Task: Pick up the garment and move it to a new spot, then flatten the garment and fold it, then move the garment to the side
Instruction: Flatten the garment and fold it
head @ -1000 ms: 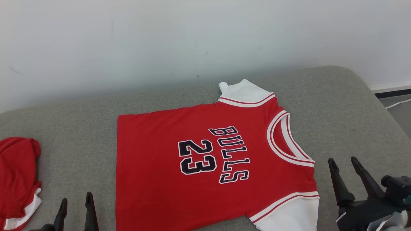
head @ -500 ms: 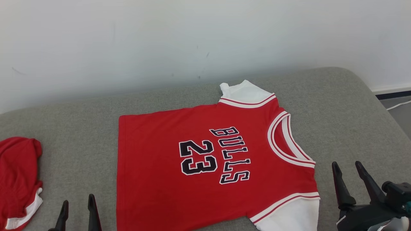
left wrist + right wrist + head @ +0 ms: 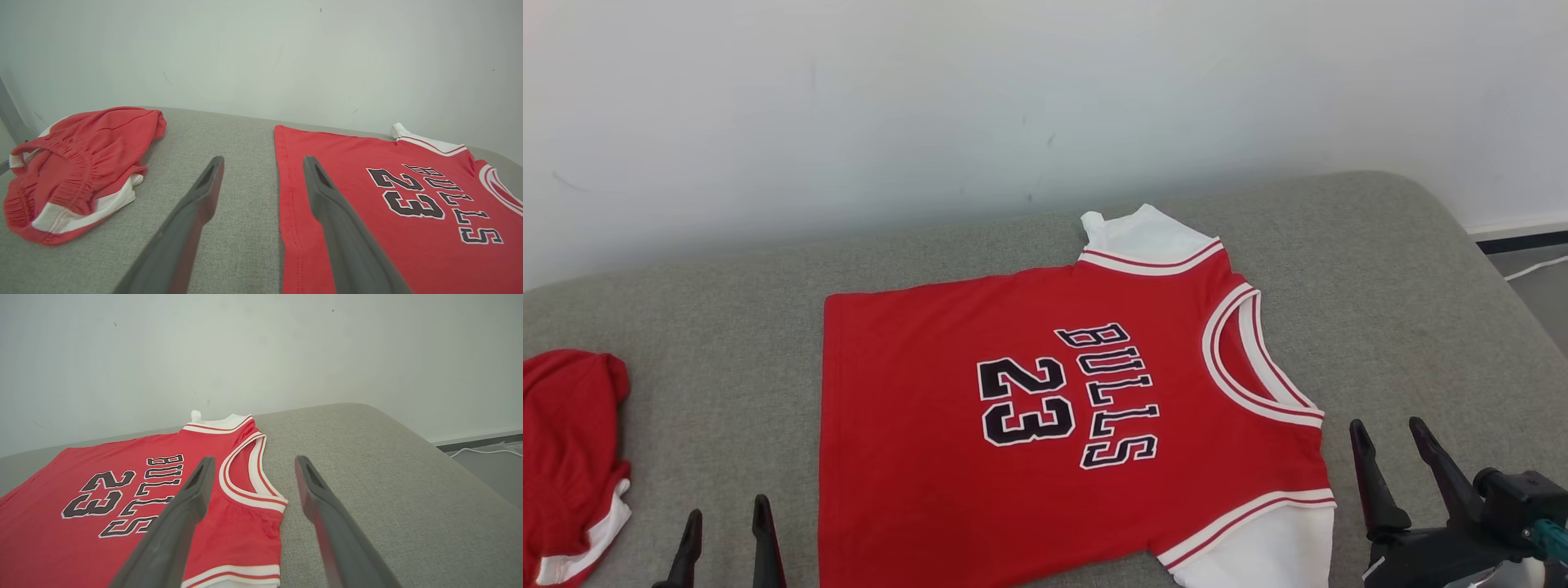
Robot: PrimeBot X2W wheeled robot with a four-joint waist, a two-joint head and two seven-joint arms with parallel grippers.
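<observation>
The garment (image 3: 915,408) is a red jersey with white sleeves, white trim and black "BULLS 23" lettering. It lies spread flat on the grey cushioned surface (image 3: 1405,269), neck to the right. My left gripper (image 3: 727,508) is open just left of the jersey's hem, touching nothing. In the left wrist view the left gripper (image 3: 263,160) points toward the hem edge of the garment (image 3: 408,253). My right gripper (image 3: 1387,425) is open to the right of the neck and near shoulder. In the right wrist view the right gripper (image 3: 254,459) points past the collar of the garment (image 3: 49,539).
A crumpled pair of red shorts (image 3: 568,441) with white trim lies at the far left, also in the left wrist view as the red shorts (image 3: 81,163). A white wall (image 3: 1013,98) backs the surface. Beyond its rounded right edge is floor with a white cable (image 3: 482,451).
Both grippers have sunk slightly toward the bottom of the head view, the right one also drifting a little left. The jersey has not moved.
</observation>
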